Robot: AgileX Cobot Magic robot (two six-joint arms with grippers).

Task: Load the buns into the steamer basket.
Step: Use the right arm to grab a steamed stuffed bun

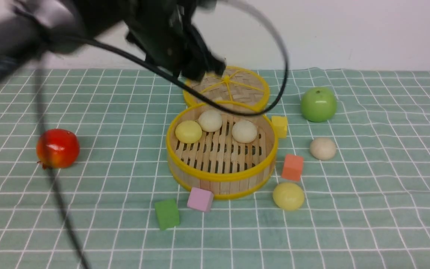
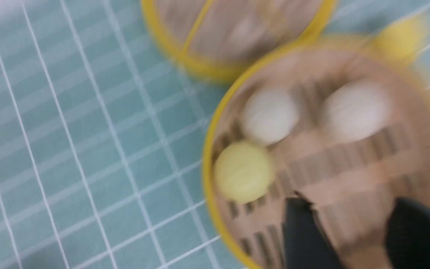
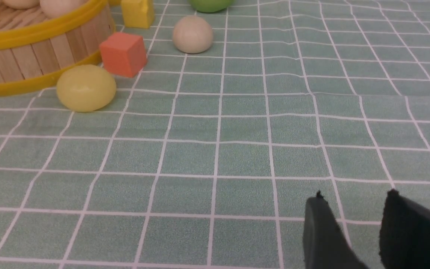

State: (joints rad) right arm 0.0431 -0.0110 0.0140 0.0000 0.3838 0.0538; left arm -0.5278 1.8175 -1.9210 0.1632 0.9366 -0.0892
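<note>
Now | buns (image 1: 244, 131): 3 in basket (image 1: 220, 177), 2 on surface (image 1: 368, 216) | left arm (image 1: 159, 33) above basket, jaws spread | right jaws spread

Bright, even overhead light, soft shadows. The left arm (image 1: 9, 37) smears across the front view's upper left; the left wrist view blurs the steamer basket (image 2: 206, 164) badly; right wrist view crisp.

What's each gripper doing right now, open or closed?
Left gripper: open, holding nothing.
Right gripper: open, holding nothing.
</note>
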